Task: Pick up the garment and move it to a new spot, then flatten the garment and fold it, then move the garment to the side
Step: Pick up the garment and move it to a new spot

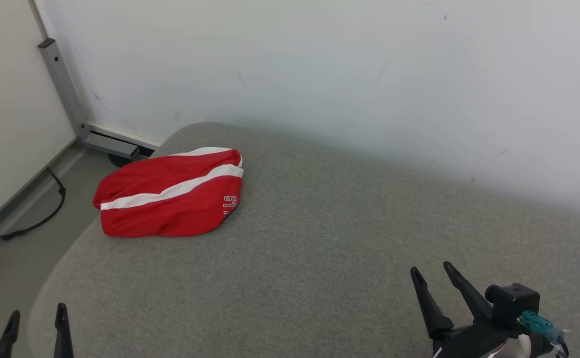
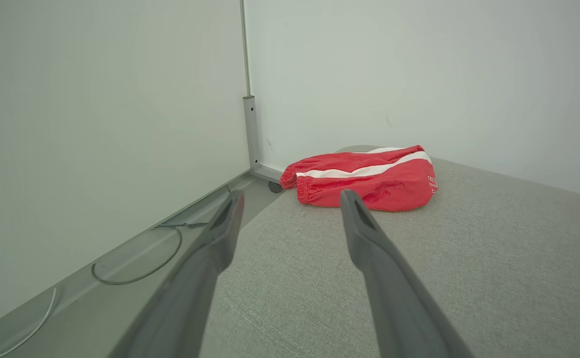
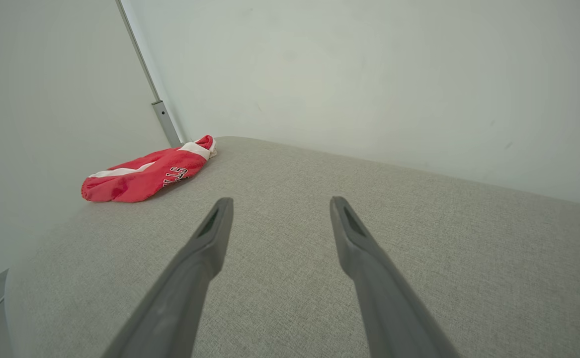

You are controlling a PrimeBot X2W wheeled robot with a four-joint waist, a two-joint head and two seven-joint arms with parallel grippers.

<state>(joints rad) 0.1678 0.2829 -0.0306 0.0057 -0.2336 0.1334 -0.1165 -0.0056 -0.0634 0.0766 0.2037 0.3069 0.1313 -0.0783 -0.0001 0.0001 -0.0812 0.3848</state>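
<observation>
White walls (image 1: 319, 64) meet a grey floor (image 1: 26, 263) beside a grey fabric-covered table (image 1: 319, 238).

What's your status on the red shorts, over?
Left tool and right tool both open, empty, at near side. Red shorts bunched at far left corner of grey table, untouched. Nothing lies between tools and shorts.

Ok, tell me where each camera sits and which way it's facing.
Head view: high on the robot, looking down across the grey table to red shorts at far left; left gripper and right gripper show, both open.
Left wrist view: low, aimed along its own fingers at the shorts' waistband.
Right wrist view: low, further right, own fingers aimed at the wall.
All share the shorts and table.
</observation>
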